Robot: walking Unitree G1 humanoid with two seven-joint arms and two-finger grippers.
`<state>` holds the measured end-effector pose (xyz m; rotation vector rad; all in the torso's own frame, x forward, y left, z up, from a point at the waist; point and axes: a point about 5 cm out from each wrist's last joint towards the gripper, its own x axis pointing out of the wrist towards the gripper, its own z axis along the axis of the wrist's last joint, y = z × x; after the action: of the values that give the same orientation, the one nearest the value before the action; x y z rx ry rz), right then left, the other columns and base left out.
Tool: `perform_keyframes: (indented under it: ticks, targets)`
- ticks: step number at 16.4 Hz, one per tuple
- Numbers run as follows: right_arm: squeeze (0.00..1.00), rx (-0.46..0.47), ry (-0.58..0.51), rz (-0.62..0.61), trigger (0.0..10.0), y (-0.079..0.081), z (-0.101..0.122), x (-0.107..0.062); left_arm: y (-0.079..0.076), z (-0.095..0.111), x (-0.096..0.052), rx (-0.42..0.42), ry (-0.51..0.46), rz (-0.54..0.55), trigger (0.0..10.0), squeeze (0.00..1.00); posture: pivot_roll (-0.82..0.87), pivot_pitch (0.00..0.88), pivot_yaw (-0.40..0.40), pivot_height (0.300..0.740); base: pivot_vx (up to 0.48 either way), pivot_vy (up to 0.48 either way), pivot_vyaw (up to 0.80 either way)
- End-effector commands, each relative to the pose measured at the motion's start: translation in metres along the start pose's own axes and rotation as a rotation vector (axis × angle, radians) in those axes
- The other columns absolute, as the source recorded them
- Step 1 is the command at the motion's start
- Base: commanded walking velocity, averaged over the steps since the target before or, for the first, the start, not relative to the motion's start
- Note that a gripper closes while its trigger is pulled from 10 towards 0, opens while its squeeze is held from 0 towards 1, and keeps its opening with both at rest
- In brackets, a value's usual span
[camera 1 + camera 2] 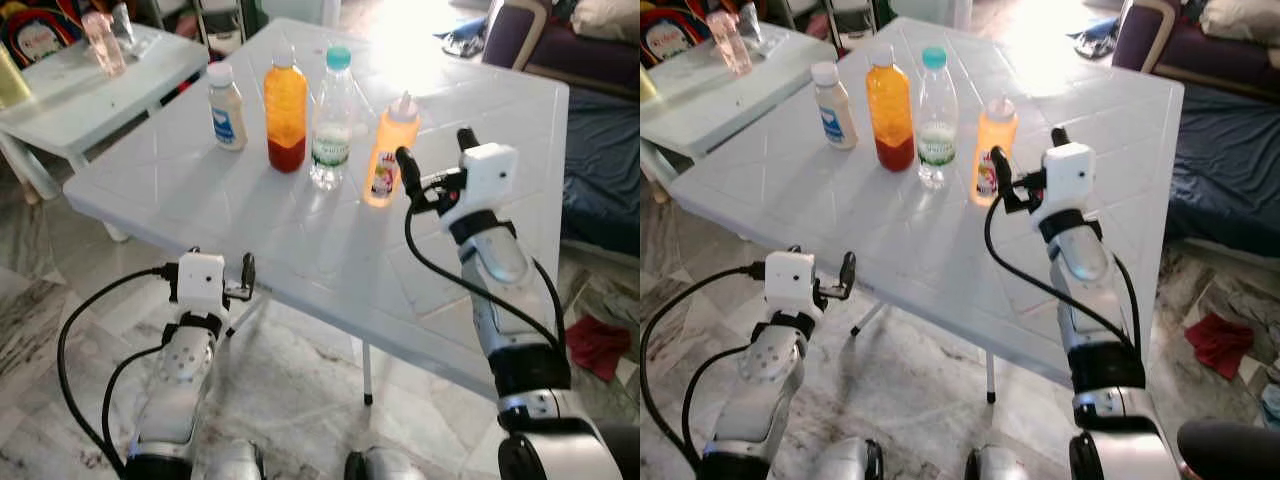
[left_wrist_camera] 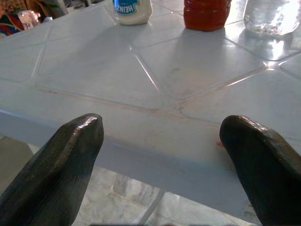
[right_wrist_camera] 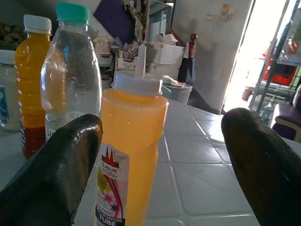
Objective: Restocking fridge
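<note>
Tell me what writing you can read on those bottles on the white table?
"HEINZ", seen upside down from the left wrist, on the blue label of the white sauce bottle.
"LAVA", and below it "TUBE" in part, on the orange squeeze bottle.
Label of the clear water bottle: too blurred to read.
Tall orange juice bottle: no text I can read.
</note>
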<state>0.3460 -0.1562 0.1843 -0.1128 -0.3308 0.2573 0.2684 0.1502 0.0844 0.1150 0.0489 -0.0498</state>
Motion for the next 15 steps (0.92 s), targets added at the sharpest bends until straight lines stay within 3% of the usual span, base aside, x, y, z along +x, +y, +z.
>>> perform_keyframes:
  ticks: [1, 15]
  targets:
    - [0.0, -0.006, -0.022, 0.015, 10.0, 0.0, 0.005, 0.006, 0.003, 0.001, -0.003, 0.014, 0.005, 0.008, 10.0, 0.0, 0.1, 0.147, -0.004, 0.74, 0.0, 0.0, 0.0]
    - [0.0, -0.001, 0.024, 0.081, 10.0, 0.012, 0.01, 0.049, 0.009, 0.001, -0.014, 0.037, 0.04, 0.016, 10.0, 0.0, 0.15, 0.191, 0.0, 0.74, 0.0, 0.0, 0.0]
